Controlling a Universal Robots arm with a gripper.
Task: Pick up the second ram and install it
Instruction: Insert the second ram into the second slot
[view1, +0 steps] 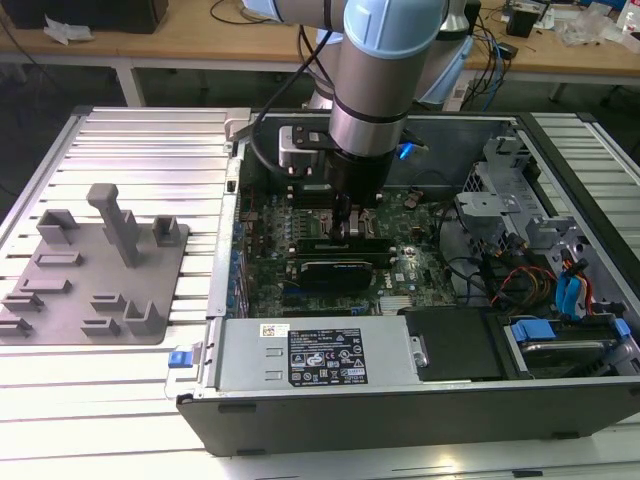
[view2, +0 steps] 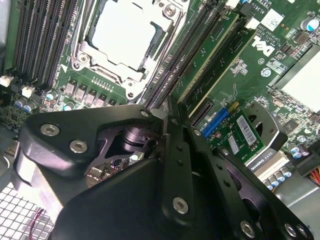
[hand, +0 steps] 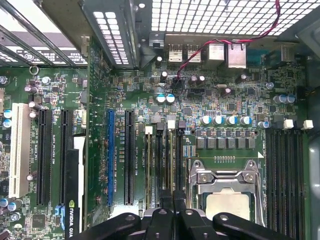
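The gripper (view2: 167, 120) pinched the ram (view2: 200, 65) by its top edge over the slots (hand: 162, 165); judged light, stiff, fragile

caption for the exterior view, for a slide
Robot arm's gripper lowered onto the motherboard inside an open computer case, grey fixture plate alongside.

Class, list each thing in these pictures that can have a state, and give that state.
computer case: open, side panel off.
processor socket: frame closed, no cooler fitted.
graphics card: seated on the motherboard.
gripper: down inside the case, over the memory slots beside the socket.
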